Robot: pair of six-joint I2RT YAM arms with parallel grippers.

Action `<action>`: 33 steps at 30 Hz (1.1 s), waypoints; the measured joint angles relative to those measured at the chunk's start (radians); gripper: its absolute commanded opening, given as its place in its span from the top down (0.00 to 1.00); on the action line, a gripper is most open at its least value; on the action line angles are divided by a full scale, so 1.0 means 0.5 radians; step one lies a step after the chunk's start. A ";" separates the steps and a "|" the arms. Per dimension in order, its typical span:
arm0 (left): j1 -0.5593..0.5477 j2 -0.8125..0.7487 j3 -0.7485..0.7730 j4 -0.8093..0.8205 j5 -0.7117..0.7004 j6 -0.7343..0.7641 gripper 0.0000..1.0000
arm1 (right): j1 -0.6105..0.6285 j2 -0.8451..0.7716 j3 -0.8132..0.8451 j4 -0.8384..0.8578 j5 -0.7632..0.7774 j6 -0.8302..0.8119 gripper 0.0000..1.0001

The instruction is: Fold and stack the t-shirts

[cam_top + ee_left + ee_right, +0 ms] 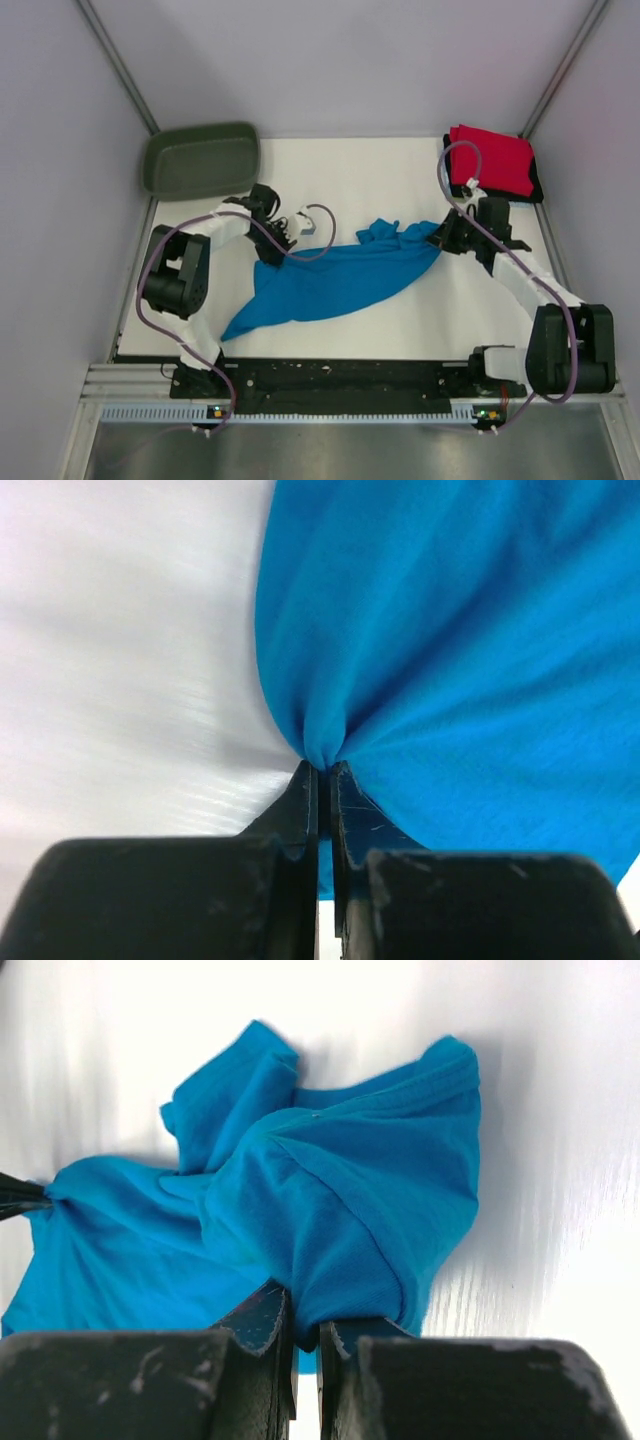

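Matt cloth t-shirt (340, 280), smooth white table (400, 170), dull plastic tub (200, 160)

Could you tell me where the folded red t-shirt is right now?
In the top view, the red t-shirt sits at the table's far right corner, just beyond the right arm.

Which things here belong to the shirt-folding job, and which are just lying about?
Job:
blue t-shirt, in the middle
folded red t-shirt, far right corner

Lying about:
green tub, far left corner
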 measured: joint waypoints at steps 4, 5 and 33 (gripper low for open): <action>-0.002 0.018 0.177 -0.067 -0.120 -0.071 1.00 | 0.000 0.117 0.229 -0.028 -0.038 0.016 1.00; -0.002 0.018 0.292 -0.095 -0.170 -0.107 1.00 | 0.000 0.164 0.333 -0.056 -0.050 0.022 1.00; -0.004 -1.305 1.630 -1.049 0.187 -0.387 1.00 | -0.002 -1.365 1.384 -0.360 -0.032 -0.255 1.00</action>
